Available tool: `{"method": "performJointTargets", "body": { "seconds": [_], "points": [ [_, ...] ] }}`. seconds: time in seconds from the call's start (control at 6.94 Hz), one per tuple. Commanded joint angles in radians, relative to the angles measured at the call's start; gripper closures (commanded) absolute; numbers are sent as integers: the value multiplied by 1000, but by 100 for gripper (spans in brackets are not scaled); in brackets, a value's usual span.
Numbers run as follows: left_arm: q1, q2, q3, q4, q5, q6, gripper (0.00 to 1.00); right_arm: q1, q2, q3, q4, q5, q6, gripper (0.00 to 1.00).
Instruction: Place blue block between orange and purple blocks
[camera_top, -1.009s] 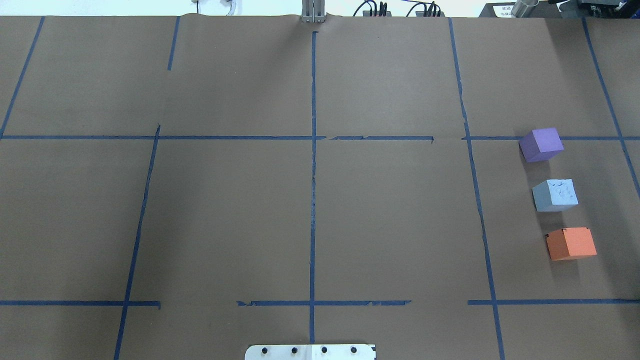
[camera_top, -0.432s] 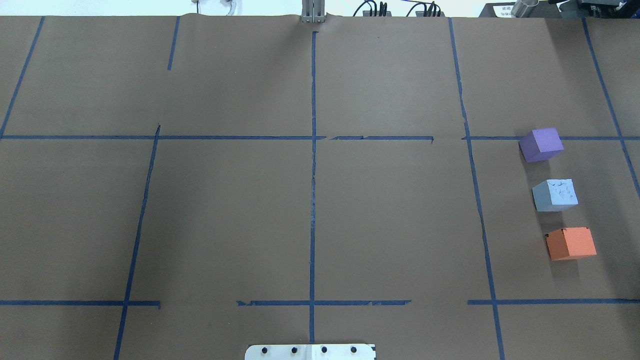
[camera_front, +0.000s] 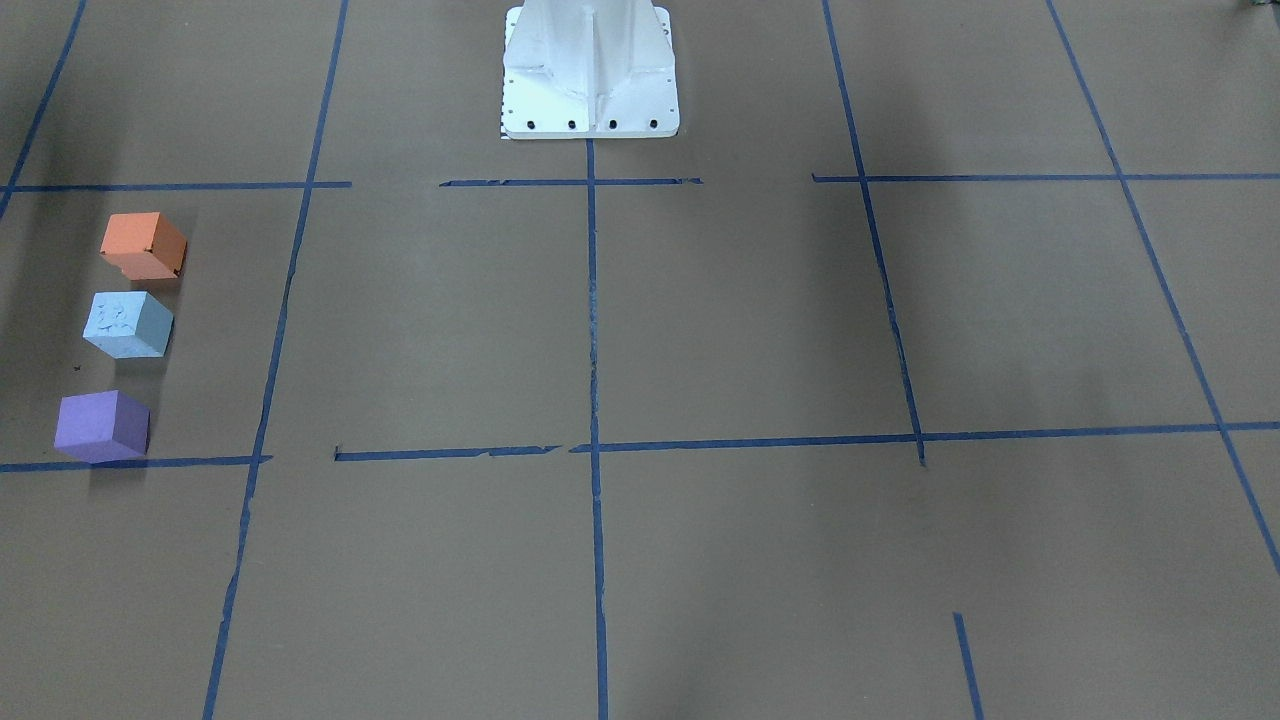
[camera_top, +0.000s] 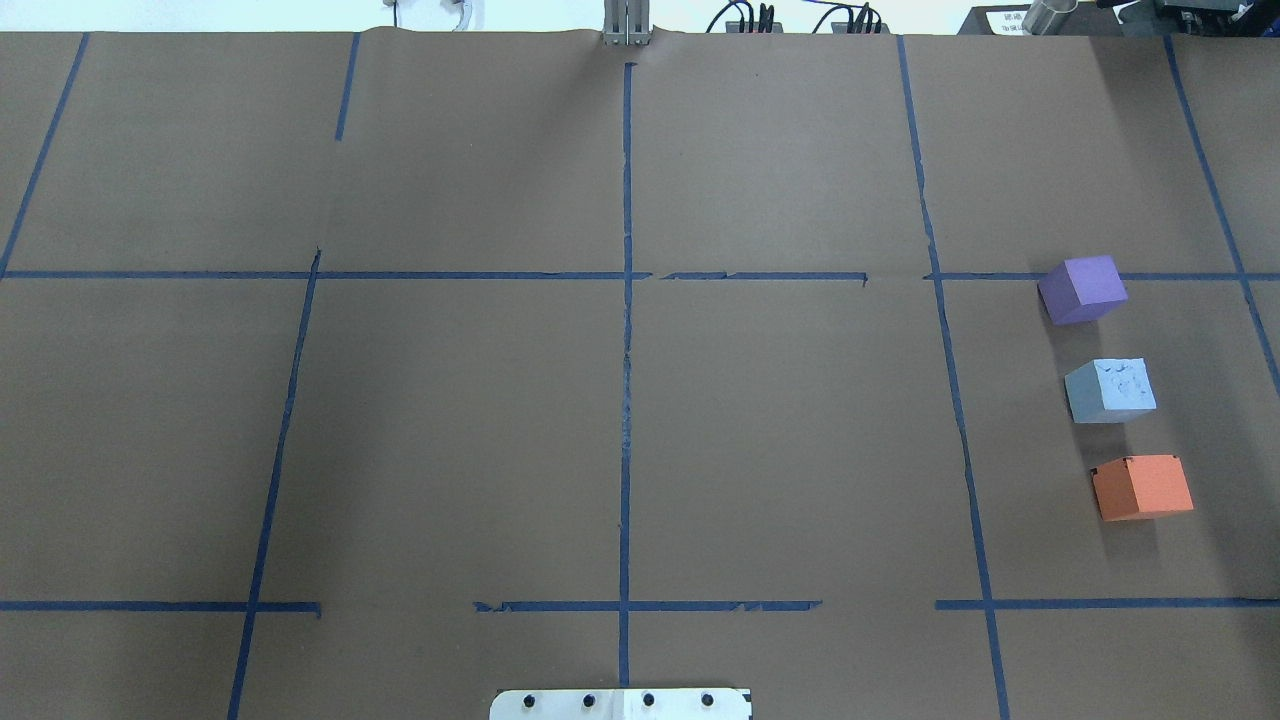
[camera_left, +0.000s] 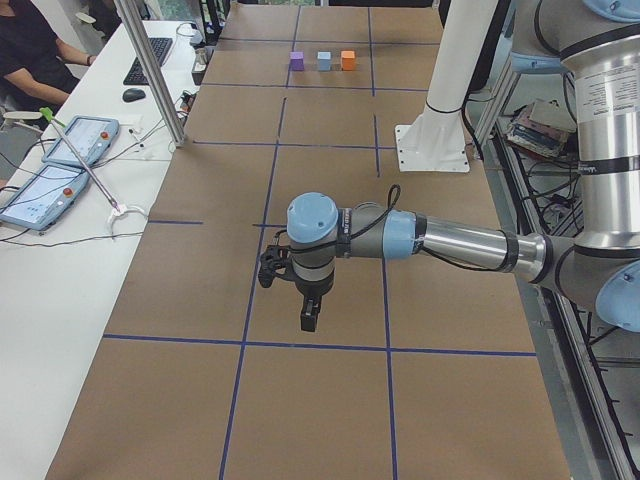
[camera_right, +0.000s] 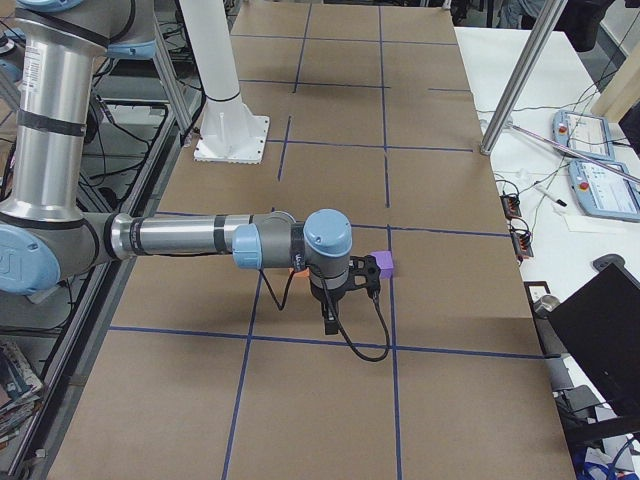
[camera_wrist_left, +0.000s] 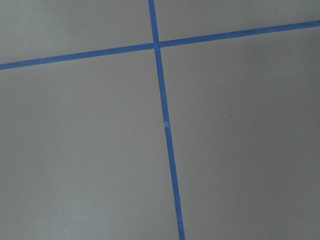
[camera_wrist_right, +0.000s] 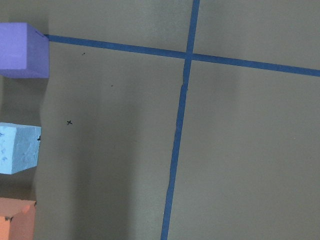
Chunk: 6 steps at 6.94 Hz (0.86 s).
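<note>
Front-facing view: at the left edge three cubes stand in a column, the orange block (camera_front: 144, 245) uppermost, the blue block (camera_front: 128, 324) in the middle and the purple block (camera_front: 102, 426) lowest. A gap of brown paper (camera_front: 760, 320) separates each from its neighbour. I judge the placing itself done.

Overhead view: the same column sits at the right edge with purple on top, blue between and orange lowest. None touch, and neither of my arms is in frame.

Left side view: my left pincer (camera_left: 308, 320) hangs mid-frame over bare paper, well apart from the blocks at the top. I cannot tell how wide it stands, but it holds nothing.

Right side view: my right pincer (camera_right: 329, 325) hangs mid-frame, with the purple block peeking out just to its right. Its opening I cannot tell either.

Left wrist view: only crossing blue tape (camera_wrist_left: 165, 125).

Right wrist view: all three blocks line the left edge, blue in the middle, and no fingers show. I judge nothing is left beyond pulling clear.
</note>
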Motion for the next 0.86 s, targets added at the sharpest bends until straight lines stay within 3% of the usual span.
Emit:
{"method": "performJointTargets", "body": {
  "seconds": [0.0, 0.72],
  "points": [
    [1, -7, 18, -11, 8, -2, 0, -2, 1, 0, 0, -4, 1, 0],
    [4, -24, 27, -10, 5, -2, 0, -23, 1, -1, 3, -4, 4, 0]
  ]
}}
